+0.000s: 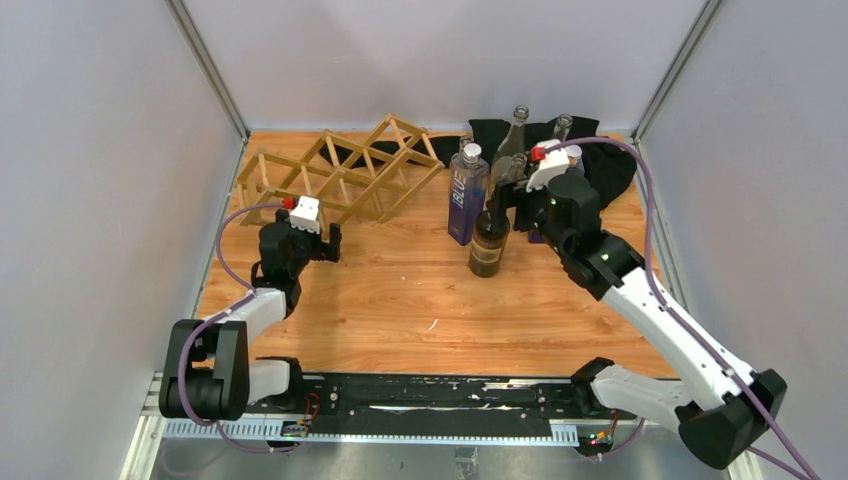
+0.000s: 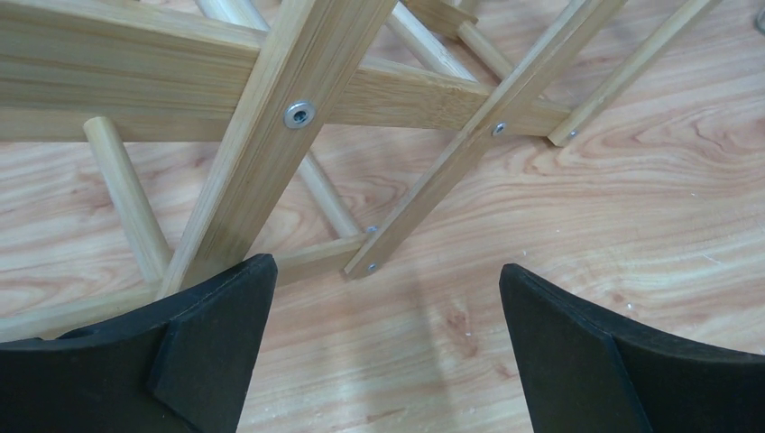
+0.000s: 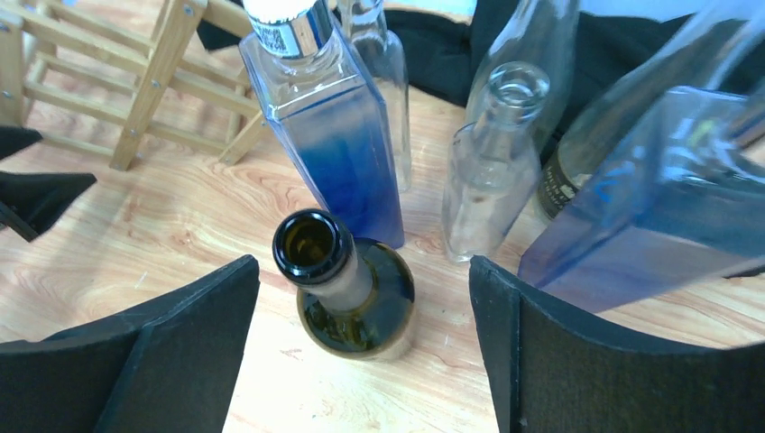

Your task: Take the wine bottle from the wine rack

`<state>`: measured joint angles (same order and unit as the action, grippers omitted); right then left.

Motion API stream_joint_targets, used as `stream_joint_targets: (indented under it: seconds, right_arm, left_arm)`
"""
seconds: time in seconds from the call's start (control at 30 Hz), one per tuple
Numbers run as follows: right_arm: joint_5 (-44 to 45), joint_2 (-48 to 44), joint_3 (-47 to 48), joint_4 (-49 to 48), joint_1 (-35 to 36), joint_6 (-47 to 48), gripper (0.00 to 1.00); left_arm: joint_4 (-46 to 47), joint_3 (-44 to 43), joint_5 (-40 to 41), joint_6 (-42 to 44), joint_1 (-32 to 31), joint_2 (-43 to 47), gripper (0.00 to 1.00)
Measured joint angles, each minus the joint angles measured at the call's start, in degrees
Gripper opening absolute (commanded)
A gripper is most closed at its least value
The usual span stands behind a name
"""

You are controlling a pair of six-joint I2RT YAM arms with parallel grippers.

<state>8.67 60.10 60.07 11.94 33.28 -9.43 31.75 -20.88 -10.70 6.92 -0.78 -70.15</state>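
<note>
The dark green wine bottle stands upright on the table, off the wine rack, with its open mouth pointing up. My right gripper hovers just above it, jaws wide apart on either side of the neck, not touching it. The light wooden lattice rack lies at the back left with no bottle showing in it. My left gripper sits open just in front of the rack's near end, nothing between its fingers.
A square blue bottle stands right behind the wine bottle. Clear glass bottles and another blue bottle crowd the back right in front of a black cloth. Walls enclose the table on three sides.
</note>
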Motion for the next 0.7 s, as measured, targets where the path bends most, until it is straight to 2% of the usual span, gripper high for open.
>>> stream_joint_targets:
  seconds: [0.17,0.3,0.37,0.53,0.7]
  right_arm:
    - [5.05,-9.05,-3.67,0.79,-0.11,-1.79,0.94]
    - [15.1,-16.85,-11.93,1.22,-0.2,-3.63,0.98]
    - [22.8,-19.56,-16.55,1.64,-0.24,-4.31,1.0]
    - [38.66,-20.37,-25.79,0.63,-1.64,-3.8,1.0]
    - [44.15,-18.84,-31.82,-5.49,-7.45,-3.5,1.0]
  left_arm:
    - [5.92,3.19,0.98,-0.52,0.04,-0.39,1.0]
    - [8.81,4.85,1.79,-1.2,0.07,-0.13,1.0]
    - [9.46,5.33,2.14,-1.49,0.09,0.35,1.0]
    - [12.15,6.19,3.52,-2.16,0.09,0.87,1.0]
    - [22.75,9.53,5.22,-3.54,0.24,-4.31,1.0]
